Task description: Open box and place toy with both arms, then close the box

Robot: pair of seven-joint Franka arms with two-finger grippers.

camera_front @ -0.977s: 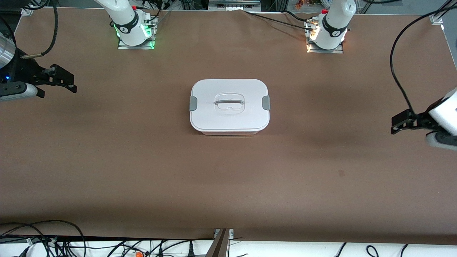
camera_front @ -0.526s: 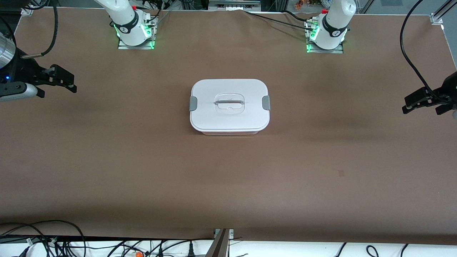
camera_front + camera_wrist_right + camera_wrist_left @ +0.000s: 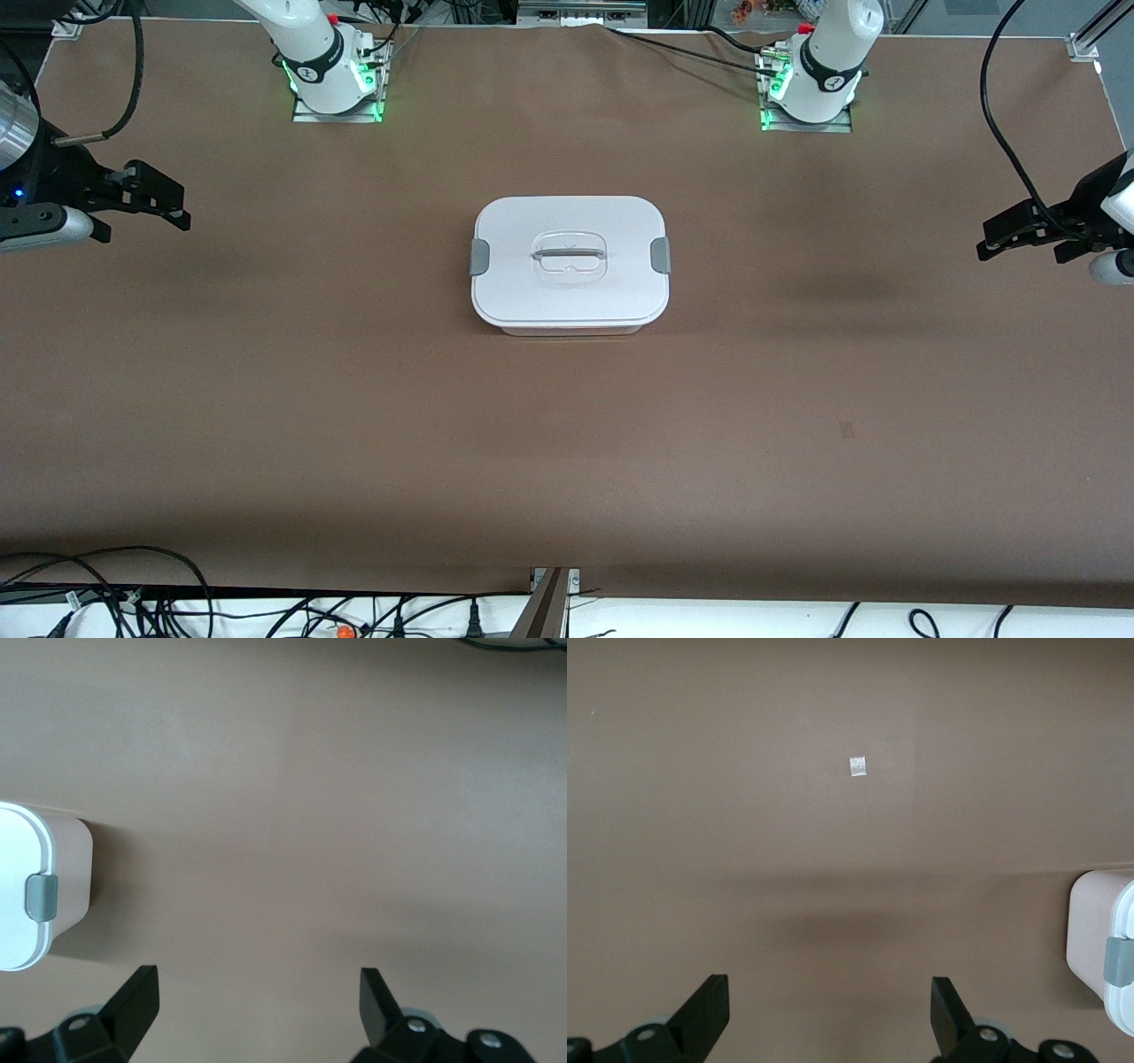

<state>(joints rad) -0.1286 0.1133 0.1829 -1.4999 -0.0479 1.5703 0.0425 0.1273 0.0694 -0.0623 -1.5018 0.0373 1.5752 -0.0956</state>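
The box [image 3: 570, 263] sits shut in the middle of the brown table, white lid on, grey clips at both ends. The toy is out of view. My left gripper [image 3: 990, 237] hangs open and empty over the table at the left arm's end, well apart from the box. My right gripper [image 3: 182, 208] hangs open and empty over the right arm's end, and that arm waits. The left wrist view shows its open gripper [image 3: 830, 1010] over bare table with the box's end [image 3: 1099, 939] at the edge. The right wrist view shows its open gripper [image 3: 257, 1001] and the box's other end [image 3: 40, 895].
A small pale mark [image 3: 847, 430] lies on the table nearer the front camera, toward the left arm's end; it also shows in the left wrist view [image 3: 858, 766]. The arm bases [image 3: 332, 80] [image 3: 811, 84] stand farthest from the camera. Cables [image 3: 89, 594] run along the near edge.
My left gripper has swung over the table toward the bases' side, staying open. The left base light changed to green. The right arm and the box have not moved.
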